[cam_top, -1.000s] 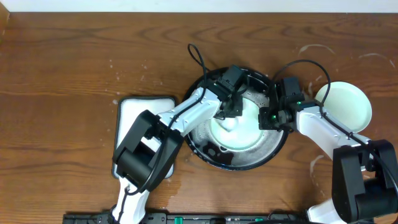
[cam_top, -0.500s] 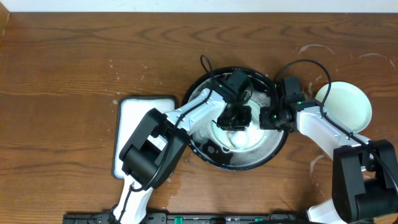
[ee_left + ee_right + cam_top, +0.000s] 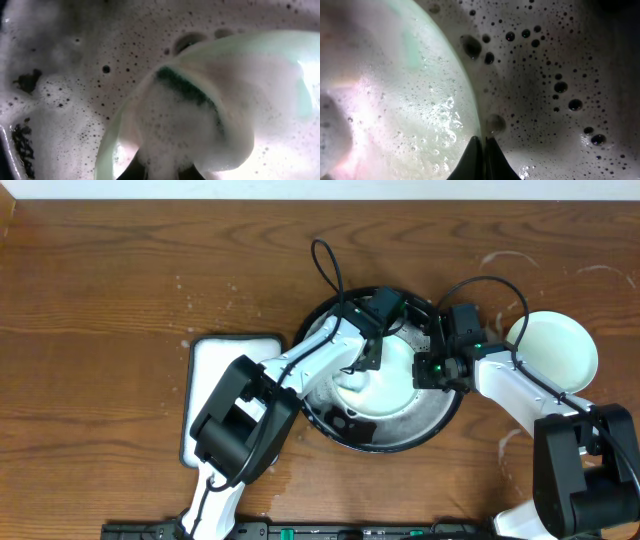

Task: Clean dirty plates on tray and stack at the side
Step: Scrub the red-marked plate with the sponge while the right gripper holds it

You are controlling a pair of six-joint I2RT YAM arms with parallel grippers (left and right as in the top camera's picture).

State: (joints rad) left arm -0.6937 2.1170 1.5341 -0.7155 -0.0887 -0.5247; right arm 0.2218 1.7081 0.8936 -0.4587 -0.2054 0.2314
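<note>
The black tray (image 3: 400,448) sat in the middle of the desk (image 3: 120,280), full of suds, with a mint-green plate (image 3: 390,390) lying in it. The left gripper (image 3: 362,362) pinched a foamy green sponge (image 3: 187,90) against the plate's face. The right gripper (image 3: 481,155), its fingertips pressed together, nipped that plate's right rim. Another pale plate (image 3: 560,350) lay on the desk toward the right of the frame, and a white tray (image 3: 215,360) lay at the left.

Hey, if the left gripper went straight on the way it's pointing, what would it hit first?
The foamy sponge that the left gripper seems to grip comes first, and right behind it the pale green plate in the soapy black tray. Foam hides how close they are.
</note>
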